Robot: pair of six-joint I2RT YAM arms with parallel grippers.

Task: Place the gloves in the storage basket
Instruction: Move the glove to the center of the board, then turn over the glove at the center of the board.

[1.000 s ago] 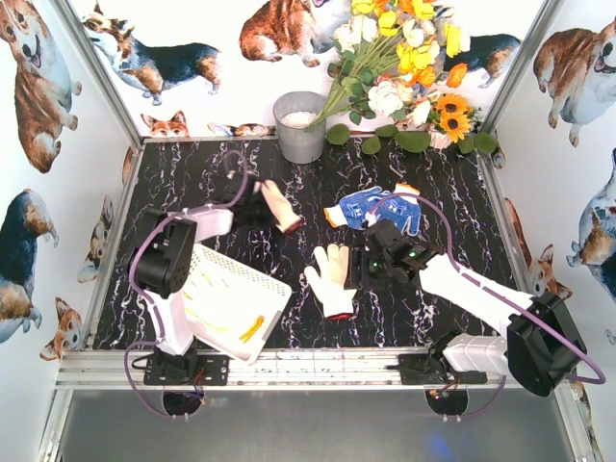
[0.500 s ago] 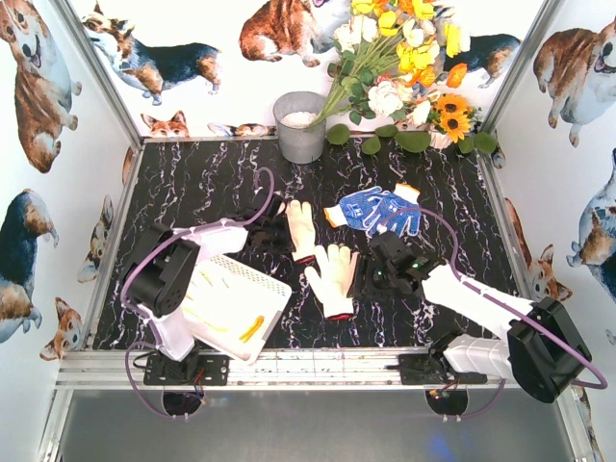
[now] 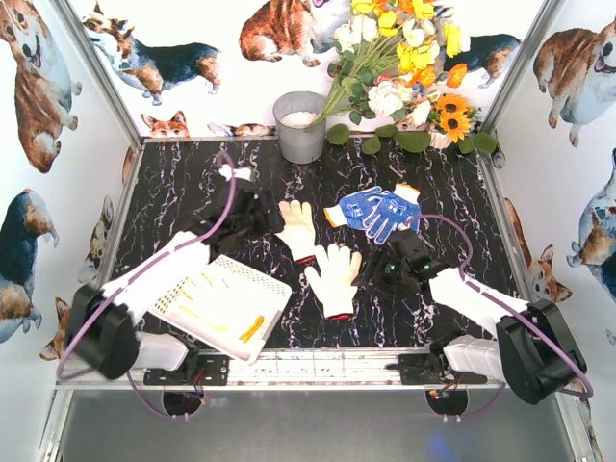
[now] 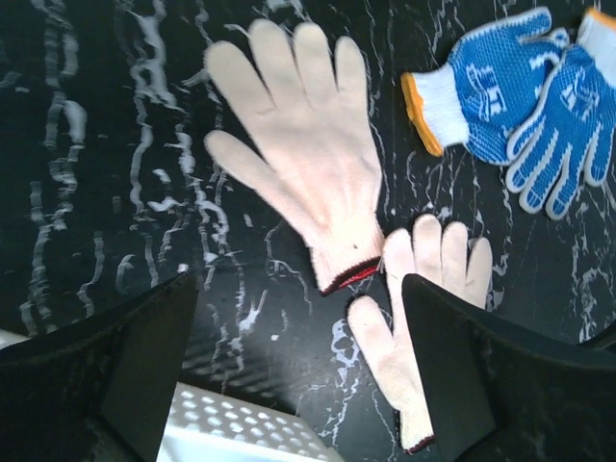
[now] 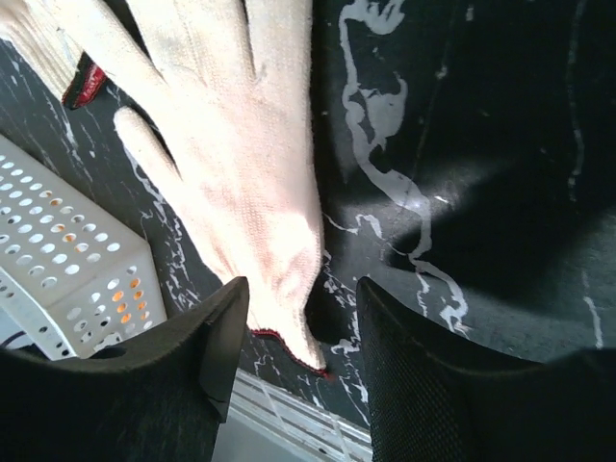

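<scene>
Two cream gloves lie on the black marbled table: one [image 3: 298, 228] [image 4: 308, 164] just right of my left gripper [image 3: 260, 214] [image 4: 298, 366], which is open, holds nothing and hovers above the table. The other cream glove [image 3: 334, 279] [image 5: 241, 173] [image 4: 423, 318] has its red-edged cuff between the open jaws of my right gripper [image 3: 373, 277] [image 5: 303, 356], not pinched. A pair of blue dotted gloves [image 3: 375, 210] [image 4: 500, 106] lies further back. The white storage basket [image 3: 192, 294] [image 5: 67, 279] [image 4: 231, 428] sits at the front left, with a yellow-orange item [image 3: 252, 327] inside.
A grey metal bucket [image 3: 300, 125] stands at the back, a bunch of flowers [image 3: 404, 67] to its right. The aluminium rail [image 3: 318, 364] runs along the near edge. Walls printed with dogs close the left, right and back sides.
My left gripper shifted the cream glove, opened and rose. The right gripper shifted slightly toward the other glove's cuff, jaws narrowing a little.
</scene>
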